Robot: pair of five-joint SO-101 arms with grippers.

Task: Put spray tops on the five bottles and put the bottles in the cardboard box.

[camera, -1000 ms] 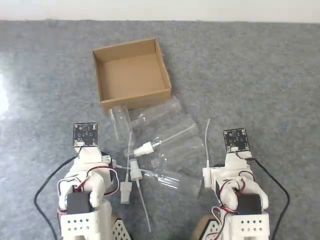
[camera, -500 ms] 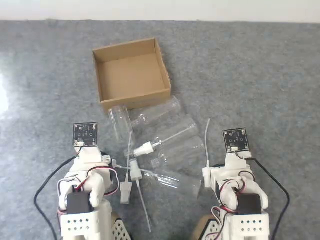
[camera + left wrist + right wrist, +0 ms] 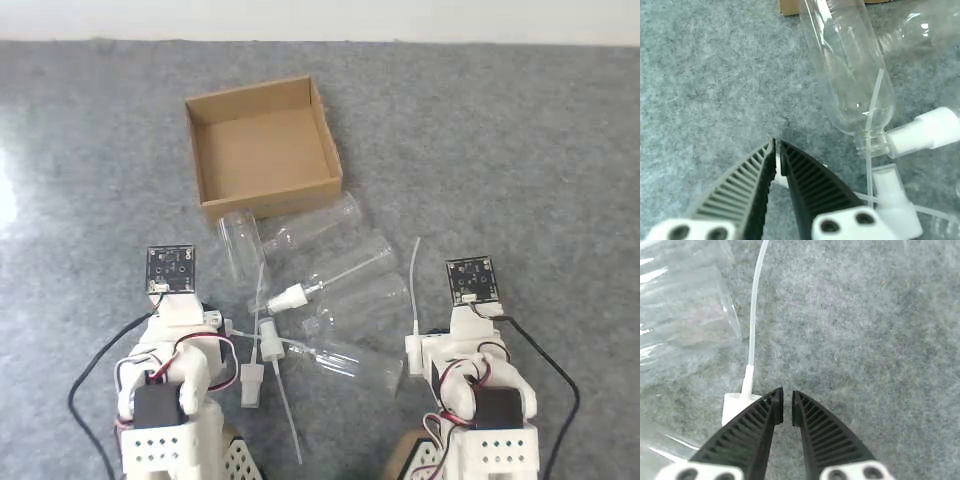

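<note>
Barely started, by my read: the cardboard box [image 3: 262, 150] holds no bottles, and all five bottles [image 3: 345, 268] lie in a heap just in front of it. The spray tops [image 3: 252, 383] lie loose on the heap's far side from the box, though I can't tell if one is seated. The left gripper [image 3: 778, 150] and right gripper [image 3: 787, 402] both have fingers pressed together on nothing, beyond the heap from the box.

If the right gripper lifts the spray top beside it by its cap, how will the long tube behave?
The tube is thin and already bent, so it will probably flex and sway. The spray top looks small and plastic, so likely light and easily knocked aside.
</note>
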